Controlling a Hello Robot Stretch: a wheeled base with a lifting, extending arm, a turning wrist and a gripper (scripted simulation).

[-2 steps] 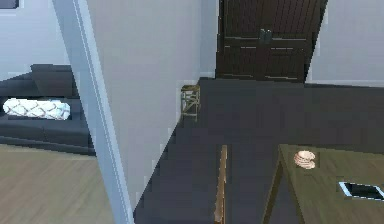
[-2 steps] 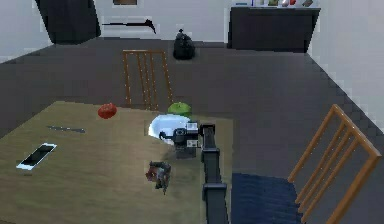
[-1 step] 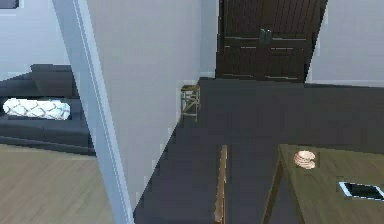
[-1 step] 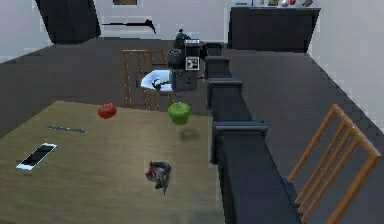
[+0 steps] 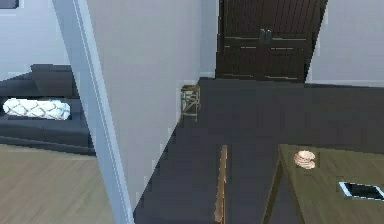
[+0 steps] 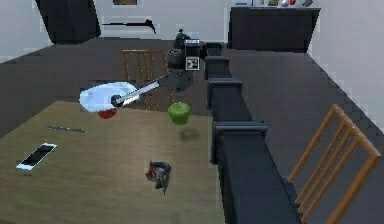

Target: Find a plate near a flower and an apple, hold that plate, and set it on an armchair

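Fingers (image 6: 146, 90) of our gripper (image 6: 118, 99) run out as two thin pale rods and end at the white plate (image 6: 96, 96), which sits over the far edge of the wooden table (image 6: 110, 165). We cannot tell whether the gripper holds it or how the fingers are set. Just under the fingertips we see a red round thing (image 6: 108, 112). Back along the fingers, toward the arm (image 6: 235, 150), a green apple (image 6: 180, 112) sits close beneath them, near the table's right edge. Nearer us than the fingertips lie a thin dark utensil (image 6: 67, 129), a phone (image 6: 37, 156) and a small dark clump (image 6: 158, 175), all apart from one another. Beyond the fingers a wooden chair (image 6: 145, 65) stands at the table's far edge, with open dark floor past it up to a dark cabinet (image 6: 70, 20) and a dark counter (image 6: 270, 25). Well apart on the arm's other side stands a second chair (image 6: 335, 150). Ahead of us a pale wall corner (image 5: 100, 110) juts in. Right of it, dark floor (image 5: 230, 110) runs open to a dark double door (image 5: 270, 40), with a small stand (image 5: 189, 100) against the wall. Left of the corner is a sofa (image 5: 40, 120).
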